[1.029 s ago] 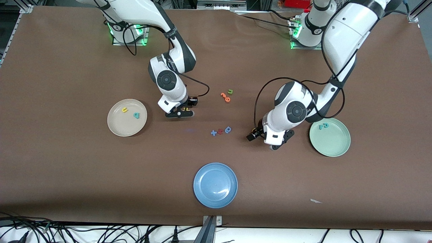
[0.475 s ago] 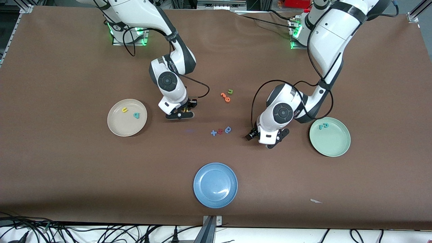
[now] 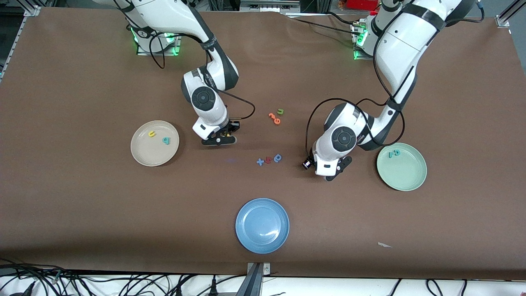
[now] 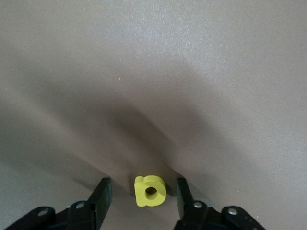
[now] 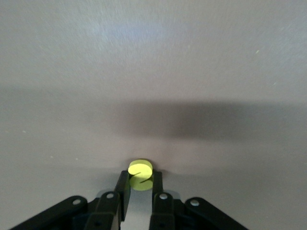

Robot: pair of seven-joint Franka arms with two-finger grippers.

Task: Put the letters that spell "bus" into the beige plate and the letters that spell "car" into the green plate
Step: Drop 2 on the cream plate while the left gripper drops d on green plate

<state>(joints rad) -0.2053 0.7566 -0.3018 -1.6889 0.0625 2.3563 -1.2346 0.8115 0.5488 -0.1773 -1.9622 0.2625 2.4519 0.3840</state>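
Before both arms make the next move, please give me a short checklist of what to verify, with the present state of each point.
1. Right gripper shut on the yellow s: ok, fingers pinch it at table level.
2. Left gripper straddles the yellow a: ok, letter sits between the fingers.
3. Left gripper closed on the a: not ok, gaps show on both sides.
4. Beige plate holds the yellow u and teal b: ok, with bare room for the s.
5. Green plate holds the teal c and teal r: ok.
6. S grip firm enough to lift: cannot tell.
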